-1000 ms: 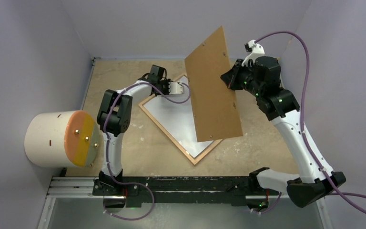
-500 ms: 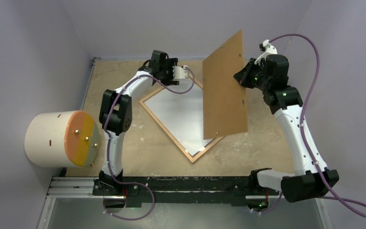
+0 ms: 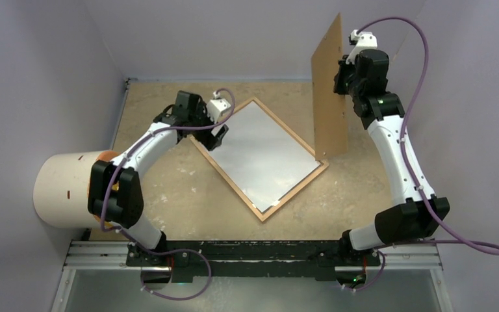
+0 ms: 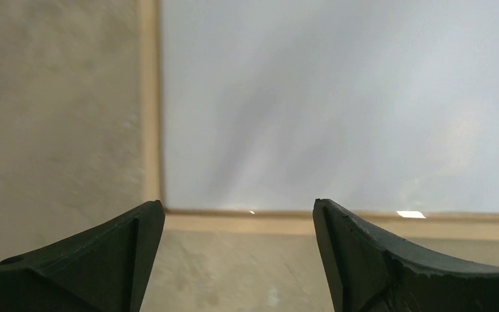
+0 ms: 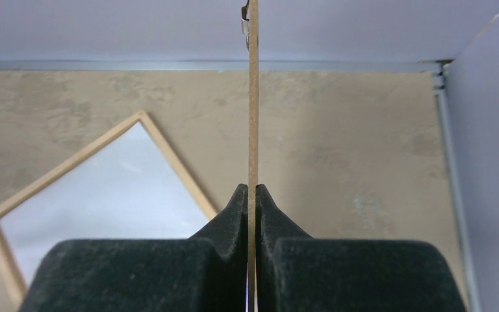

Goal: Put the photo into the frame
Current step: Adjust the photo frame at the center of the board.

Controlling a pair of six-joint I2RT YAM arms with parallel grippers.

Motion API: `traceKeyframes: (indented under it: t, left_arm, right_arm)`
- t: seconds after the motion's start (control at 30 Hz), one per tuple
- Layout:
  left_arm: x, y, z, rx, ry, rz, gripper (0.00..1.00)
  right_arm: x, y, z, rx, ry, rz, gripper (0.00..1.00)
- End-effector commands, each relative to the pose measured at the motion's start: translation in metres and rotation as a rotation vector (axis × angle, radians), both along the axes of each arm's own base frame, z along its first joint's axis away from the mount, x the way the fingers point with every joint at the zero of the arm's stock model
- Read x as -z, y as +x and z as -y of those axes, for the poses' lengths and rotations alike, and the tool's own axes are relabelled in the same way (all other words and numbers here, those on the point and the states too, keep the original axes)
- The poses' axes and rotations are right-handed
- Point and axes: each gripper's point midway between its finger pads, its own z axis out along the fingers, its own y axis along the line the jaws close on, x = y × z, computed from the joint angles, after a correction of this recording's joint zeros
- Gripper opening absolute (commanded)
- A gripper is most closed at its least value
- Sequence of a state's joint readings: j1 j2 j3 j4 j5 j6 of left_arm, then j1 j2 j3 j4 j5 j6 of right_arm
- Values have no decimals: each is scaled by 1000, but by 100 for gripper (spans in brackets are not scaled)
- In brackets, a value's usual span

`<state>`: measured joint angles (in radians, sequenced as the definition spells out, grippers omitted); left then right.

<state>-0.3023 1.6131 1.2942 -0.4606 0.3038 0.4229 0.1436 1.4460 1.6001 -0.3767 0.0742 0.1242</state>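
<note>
Thin wooden frame [image 3: 295, 193], brown fibreboard panel [image 3: 329, 97]

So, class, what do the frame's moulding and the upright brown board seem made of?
The frame moulding: probably light wood, pale tan, matte. The brown board: likely fibreboard or hardboard, thin, uniformly brown with no visible grain, matte; its edge, clamped in the right tool, looks dense and even.

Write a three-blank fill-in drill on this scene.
The right gripper holds the board ___, on its edge.
The left gripper is ___ over the frame.
The frame lies ___ on the table.
Missing words: upright; open; flat.
</note>
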Motion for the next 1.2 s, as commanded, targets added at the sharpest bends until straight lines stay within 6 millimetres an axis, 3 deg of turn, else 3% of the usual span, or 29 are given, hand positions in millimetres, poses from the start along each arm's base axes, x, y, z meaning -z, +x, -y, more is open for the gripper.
traceKeyframes:
  t: [0.0,0.13,0.33,0.63,0.9,1.03,1.17]
  left_arm:
    - [48,-36,-15,-76,-3,-195,90]
    - [70,-40,-33,-118,32,-266,90]
    - [91,-52,-39,-163,23,-341,90]
    - [116,-23,-92,-292,227,-264,88]
    - [127,-10,-58,-348,12,-468,91]
    - [114,-22,-27,-298,-223,-595,95]
    - [109,-33,-15,-269,-291,-637,95]
  right_arm:
    - [-86,4,24,65,-133,243,0]
    - [-87,4,31,72,-204,240,0]
    - [-48,12,32,23,-300,123,0]
    - [3,7,4,-131,-224,-19,0]
    - [36,-5,-9,-178,-110,-142,0]
    - [42,-14,-16,-206,-59,-146,0]
    - [48,-19,-24,-222,8,-156,0]
